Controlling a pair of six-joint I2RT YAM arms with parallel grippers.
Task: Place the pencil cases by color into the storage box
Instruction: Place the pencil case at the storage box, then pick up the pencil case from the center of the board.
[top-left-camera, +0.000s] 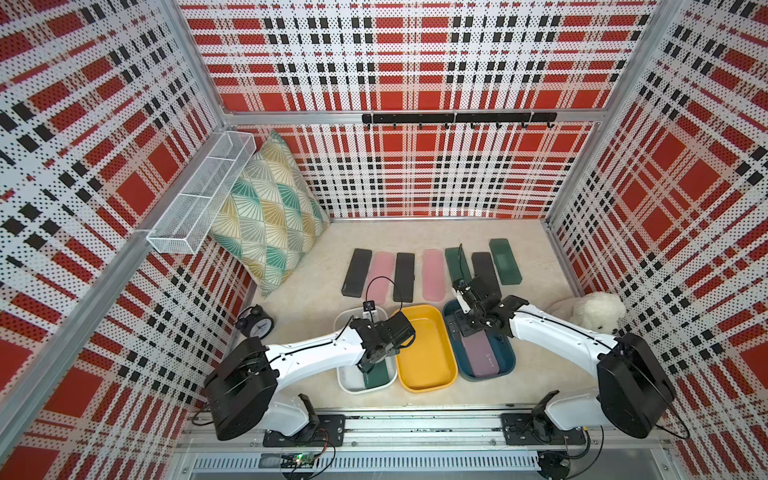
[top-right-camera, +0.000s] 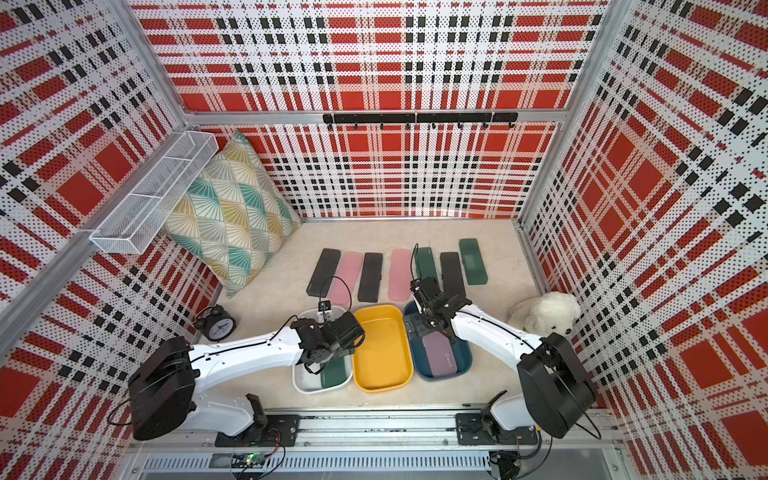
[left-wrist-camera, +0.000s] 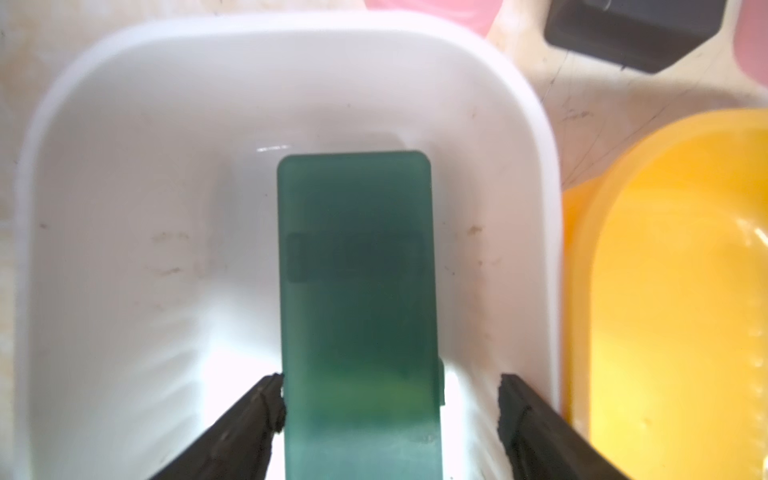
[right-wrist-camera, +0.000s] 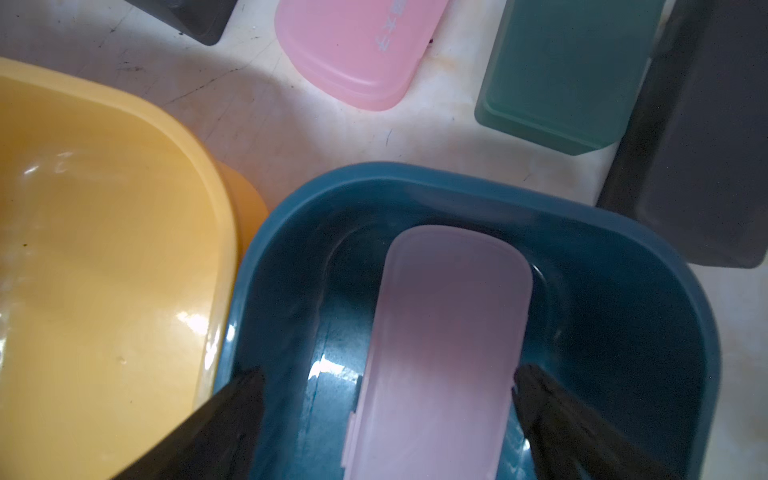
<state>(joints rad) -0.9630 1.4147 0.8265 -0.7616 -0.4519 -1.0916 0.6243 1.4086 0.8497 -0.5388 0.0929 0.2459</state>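
Note:
The storage box is three tubs side by side: white (top-left-camera: 348, 380), yellow (top-left-camera: 426, 357) and blue (top-left-camera: 509, 361). A dark green pencil case (left-wrist-camera: 357, 270) lies in the white tub (left-wrist-camera: 124, 208). My left gripper (left-wrist-camera: 392, 405) straddles it, open; one finger touches its side and the other stands apart. A pale pink case (right-wrist-camera: 449, 332) lies in the blue tub (right-wrist-camera: 623, 291) between the open fingers of my right gripper (right-wrist-camera: 388, 395). Behind the tubs a row of several cases lies on the mat, from black (top-left-camera: 357, 272) to green (top-left-camera: 505, 261).
A patterned pillow (top-left-camera: 266, 220) leans in the back left corner under a wire basket (top-left-camera: 199, 199). An alarm clock (top-left-camera: 255, 324) stands left of the white tub. A white plush toy (top-left-camera: 594, 313) lies at the right wall. The yellow tub (right-wrist-camera: 104, 270) holds nothing.

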